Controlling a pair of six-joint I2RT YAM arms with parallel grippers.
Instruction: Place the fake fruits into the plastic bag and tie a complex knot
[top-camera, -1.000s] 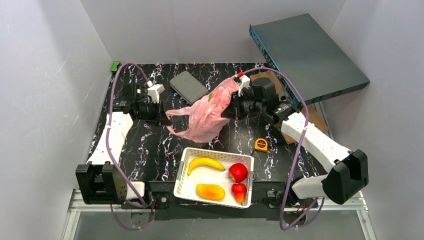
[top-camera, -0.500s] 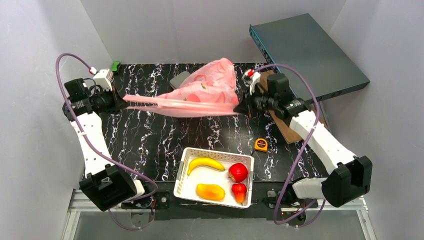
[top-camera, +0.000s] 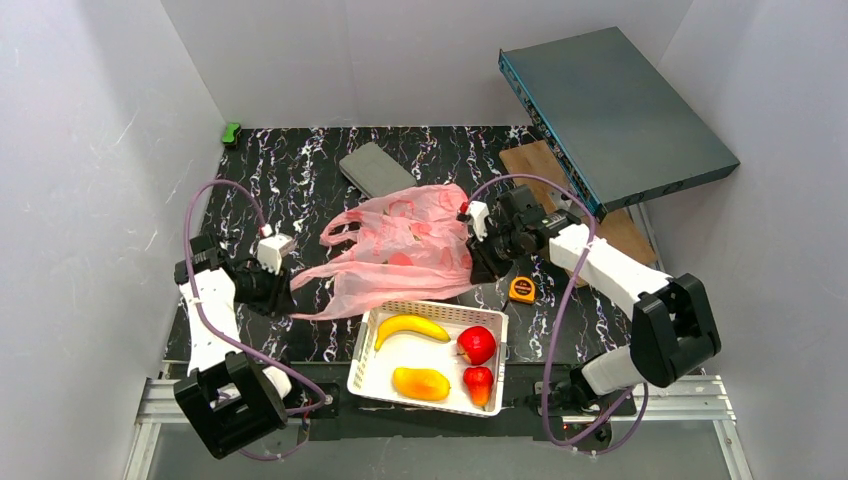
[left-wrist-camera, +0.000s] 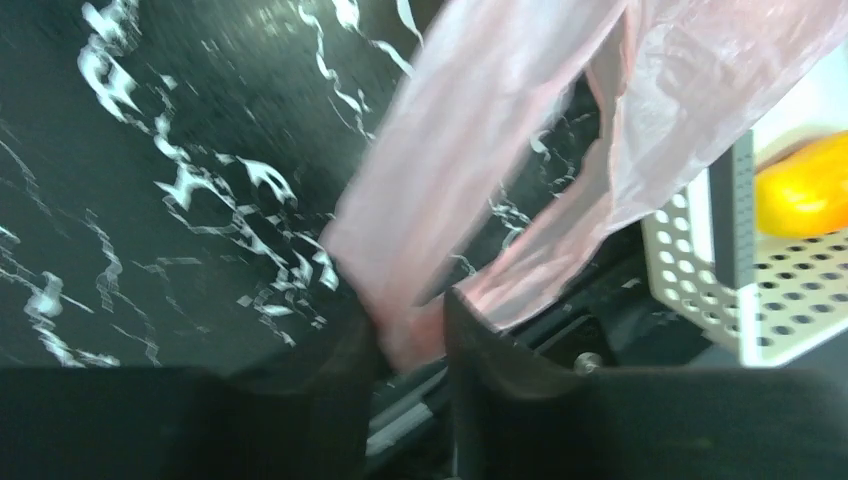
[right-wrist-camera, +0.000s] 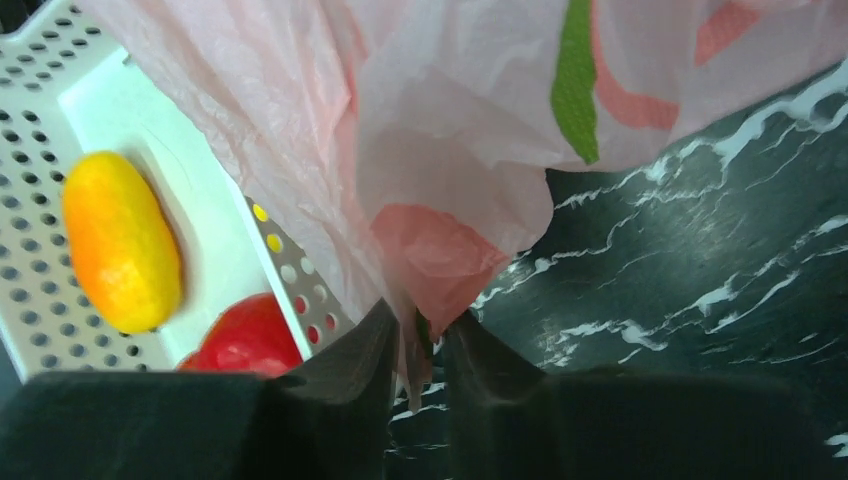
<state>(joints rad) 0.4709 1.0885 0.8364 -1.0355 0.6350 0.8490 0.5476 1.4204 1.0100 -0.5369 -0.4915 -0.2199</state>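
The pink plastic bag (top-camera: 395, 245) lies slack on the marble table, just behind the white basket (top-camera: 372, 345). My left gripper (top-camera: 290, 298) holds its left end, and a bunched pink strip fills the gap between the jaws (left-wrist-camera: 405, 300). My right gripper (top-camera: 478, 268) pinches the bag's right edge (right-wrist-camera: 420, 312), with a thin tail hanging below the fingers. The fake fruits all rest in the basket: banana (top-camera: 410, 326), mango (top-camera: 420, 383), apple (top-camera: 477, 344) and a small red pointed fruit (top-camera: 479, 381). The knot is not in view.
A yellow tape measure (top-camera: 521, 290) sits right of the right gripper. A grey pad (top-camera: 376, 172) lies behind the bag. A dark flat box (top-camera: 615, 110) leans over a wooden board (top-camera: 540, 160) at the back right. A green object (top-camera: 231, 131) is in the back left corner.
The bag was stretched taut in the air between the arms. Both grippers have since come down and forward, and the bag now rests slack on the table by the basket.
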